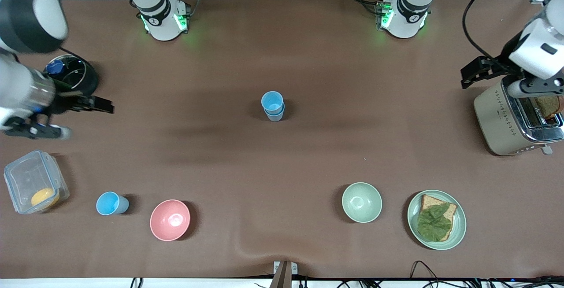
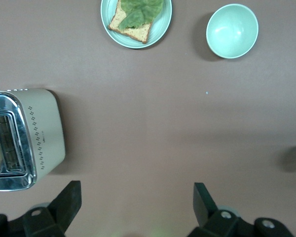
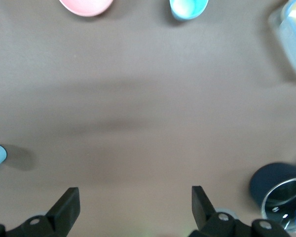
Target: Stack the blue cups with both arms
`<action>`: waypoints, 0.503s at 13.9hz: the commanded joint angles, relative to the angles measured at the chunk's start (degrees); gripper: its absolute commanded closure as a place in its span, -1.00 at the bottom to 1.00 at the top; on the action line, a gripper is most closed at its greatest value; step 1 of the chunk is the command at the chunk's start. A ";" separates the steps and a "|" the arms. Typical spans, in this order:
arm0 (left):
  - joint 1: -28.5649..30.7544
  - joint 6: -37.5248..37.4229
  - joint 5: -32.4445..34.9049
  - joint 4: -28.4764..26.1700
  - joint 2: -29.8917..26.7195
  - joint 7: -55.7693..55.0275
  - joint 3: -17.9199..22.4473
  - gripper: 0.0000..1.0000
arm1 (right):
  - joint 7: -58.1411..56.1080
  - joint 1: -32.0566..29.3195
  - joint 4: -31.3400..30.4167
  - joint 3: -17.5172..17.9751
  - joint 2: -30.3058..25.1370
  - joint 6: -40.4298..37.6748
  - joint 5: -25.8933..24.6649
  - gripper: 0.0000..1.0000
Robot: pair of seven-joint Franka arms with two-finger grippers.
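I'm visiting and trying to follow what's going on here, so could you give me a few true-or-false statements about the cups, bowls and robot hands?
1. Two blue cups sit nested mid-table. True.
2. A third blue cup is inside the pink bowl. False: it stands on the table beside that bowl.
3. The left gripper holds a cup. False: it is open and empty, up near the toaster.
4. The right gripper is open and empty. True.
5. The green bowl holds bread. False: it is empty; the bread lies on the plate beside it.
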 commanded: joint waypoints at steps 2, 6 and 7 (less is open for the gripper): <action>0.29 -1.72 -1.32 -0.55 -1.70 1.95 1.22 -1.00 | -4.46 -4.56 -3.48 1.87 -6.64 2.05 -2.19 -1.00; 0.29 -2.51 -1.32 -0.38 -1.88 2.30 1.58 -1.00 | -3.31 -7.19 -3.05 6.52 -8.05 0.03 -6.24 -1.00; 0.29 -2.51 -1.23 0.06 -1.62 2.83 1.93 -1.00 | -3.31 -7.81 -2.43 7.14 -8.05 -0.76 -6.24 -1.00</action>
